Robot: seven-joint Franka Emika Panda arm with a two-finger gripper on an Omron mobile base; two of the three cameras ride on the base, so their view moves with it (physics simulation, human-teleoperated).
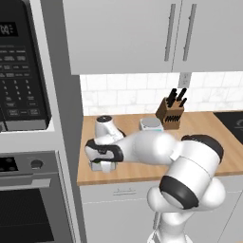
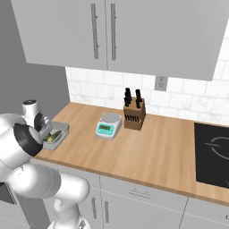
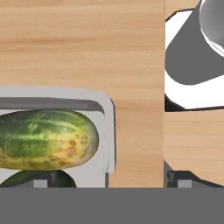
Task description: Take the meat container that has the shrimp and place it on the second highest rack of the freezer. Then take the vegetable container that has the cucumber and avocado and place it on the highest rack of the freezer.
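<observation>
The vegetable container (image 3: 105, 131) with the cucumber (image 3: 46, 140) sits on the tabletop (image 3: 78, 43); our end effector (image 3: 109, 183) hovers wide open, empty, straddling one wall, so closing off-centre could tip it.

The left end of the desk (image 2: 134, 156) is crowded: the vegetable container (image 2: 55, 135) sits close to the front edge, the grey wall (image 2: 40, 89) rising beside it and the arm above. Behind it stands bare wood. To the right, a scale (image 2: 108, 125) and knife block (image 2: 134, 114) stand near the backsplash, leaving the front strip open up to the cooktop (image 2: 212, 154). Upper cabinets (image 2: 120, 31) cap the headroom.
</observation>
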